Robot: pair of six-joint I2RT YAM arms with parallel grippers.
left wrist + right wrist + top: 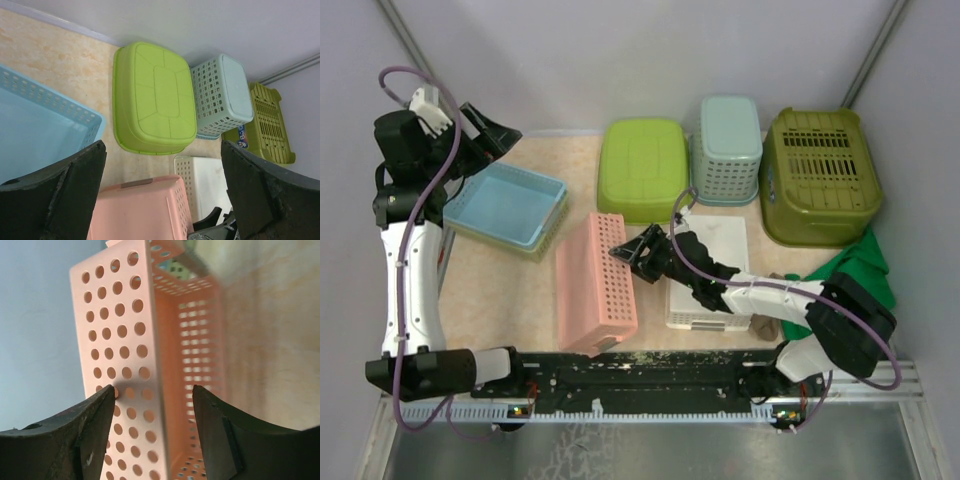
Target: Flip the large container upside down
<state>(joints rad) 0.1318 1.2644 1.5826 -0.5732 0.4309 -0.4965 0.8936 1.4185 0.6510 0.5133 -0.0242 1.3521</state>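
Pink basket (pixel 598 285) sits near the counter's (pixel 510 290) near edge, approx. centre. It's tipped on its long side, w/ the opening toward the right edge. R pincer (pixel 632 252) is at the basket's upper rim, jaws apart and straddling the perforated wall; can't tell if the fingers (pixel 75 440) touch it. L pincer (pixel 490 125) hangs raised over the far-left corner, jaws wide apart, nothing in them, above a blue tray (pixel 505 205). A white basket (pixel 710 270) lies just beside the pink one, under the R arm.
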